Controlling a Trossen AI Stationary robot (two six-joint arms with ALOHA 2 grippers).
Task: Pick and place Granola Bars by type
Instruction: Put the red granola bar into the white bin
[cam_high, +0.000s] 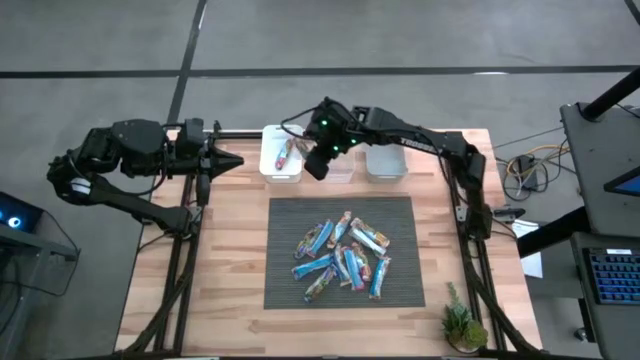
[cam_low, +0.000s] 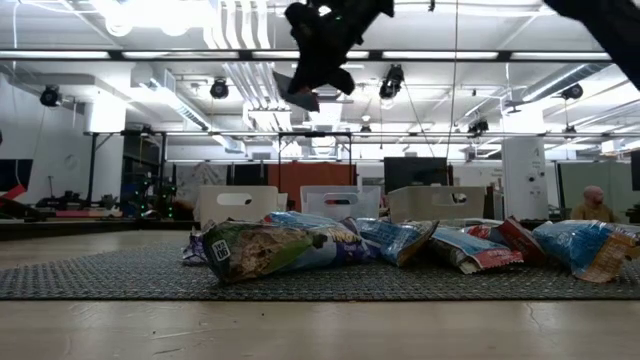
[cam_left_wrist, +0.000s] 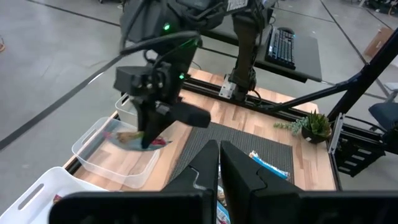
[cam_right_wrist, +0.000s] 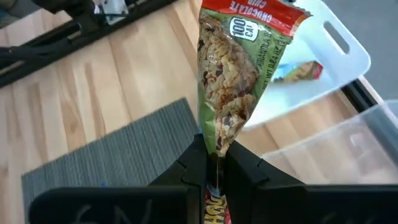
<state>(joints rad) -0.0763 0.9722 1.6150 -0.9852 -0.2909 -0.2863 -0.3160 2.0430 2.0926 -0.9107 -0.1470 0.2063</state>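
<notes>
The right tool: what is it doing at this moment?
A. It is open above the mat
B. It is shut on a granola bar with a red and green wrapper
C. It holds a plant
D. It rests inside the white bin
B: the right tool pinches the granola bar by its end.

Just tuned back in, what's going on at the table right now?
The right gripper is shut on a granola bar with a red and green wrapper, holding it up over the bins at the table's far edge. The white bin already has one bar in it. The left gripper waits shut at the far left edge. A pile of bars lies unsorted on the grey mat.
</notes>
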